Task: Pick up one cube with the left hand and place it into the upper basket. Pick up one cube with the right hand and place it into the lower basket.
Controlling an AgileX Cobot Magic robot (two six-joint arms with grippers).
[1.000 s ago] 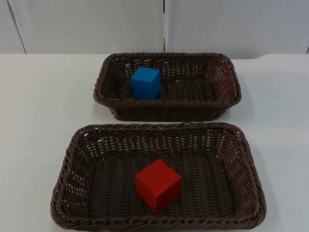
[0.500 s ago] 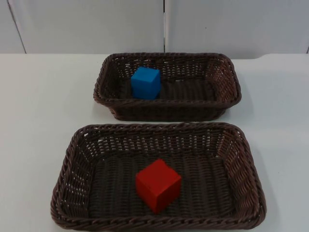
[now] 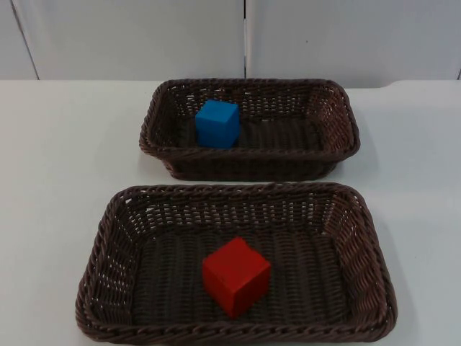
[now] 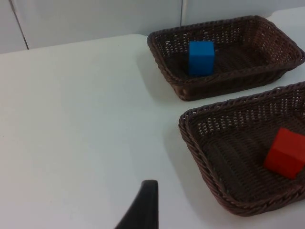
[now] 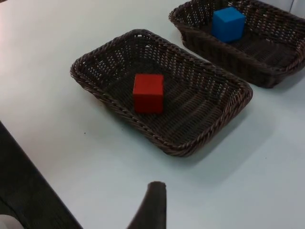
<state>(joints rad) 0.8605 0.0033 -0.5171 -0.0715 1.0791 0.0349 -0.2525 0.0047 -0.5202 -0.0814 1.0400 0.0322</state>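
Note:
A blue cube sits in the left part of the upper brown wicker basket. A red cube lies turned at an angle near the middle of the lower basket. Nothing holds either cube. My left gripper waits over bare table to the left of both baskets, facing the blue cube and the red cube. My right gripper waits over bare table to the right of the lower basket, apart from the red cube.
White table stretches on both sides of the baskets. The grey partition wall closes the back. In the right wrist view the table's front edge drops off into dark floor close to the lower basket.

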